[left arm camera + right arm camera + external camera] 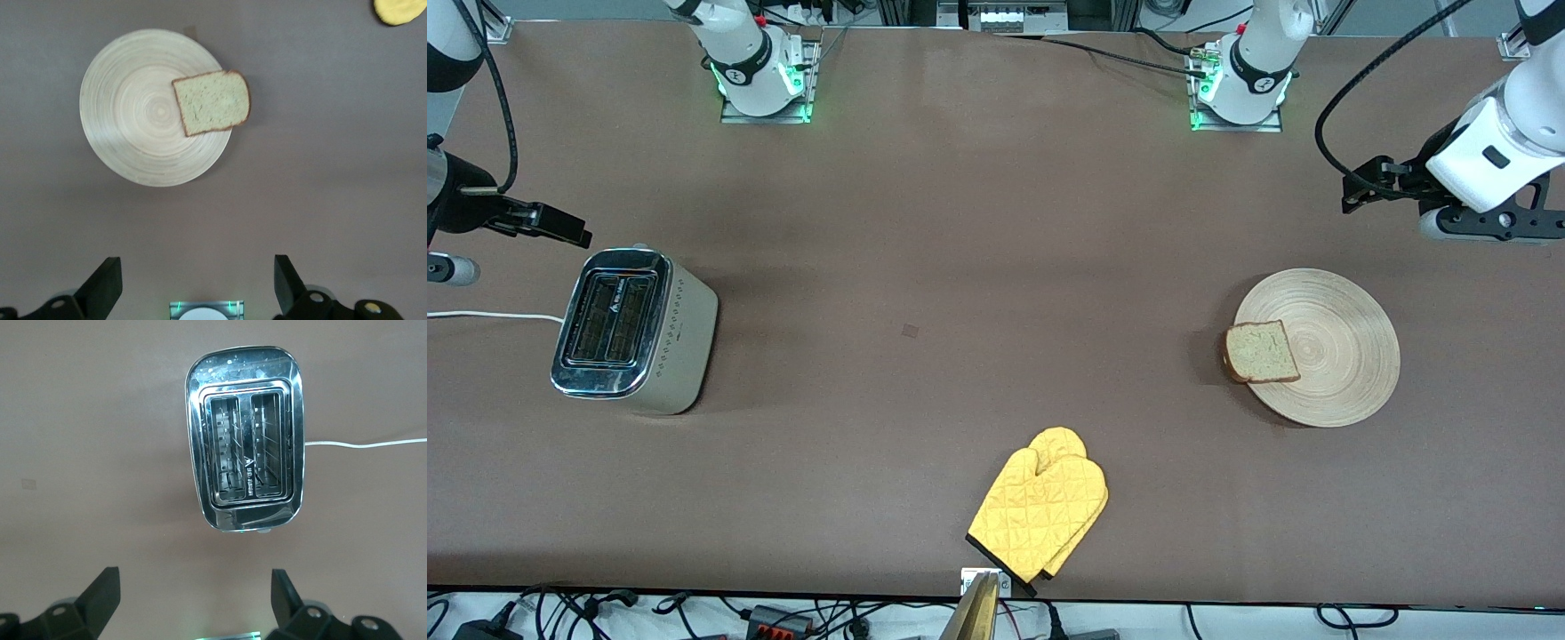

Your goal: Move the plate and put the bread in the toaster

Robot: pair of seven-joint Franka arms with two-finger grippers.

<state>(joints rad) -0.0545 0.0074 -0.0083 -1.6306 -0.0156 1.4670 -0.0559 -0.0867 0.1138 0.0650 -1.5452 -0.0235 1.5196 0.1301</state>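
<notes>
On the brown table [960, 222], the right gripper [560, 227] hangs with fingers spread over bare surface beside the toaster [636, 331], which stands upright at the right arm's end, white cord [489, 315] trailing off. A yellow oven mitt [1040, 511] lies nearest the front camera. The bread [1261, 352] overhangs the plate [1334, 356] rim toward the toaster. The left gripper [1360, 187] hangs released over table near the plate.
</notes>
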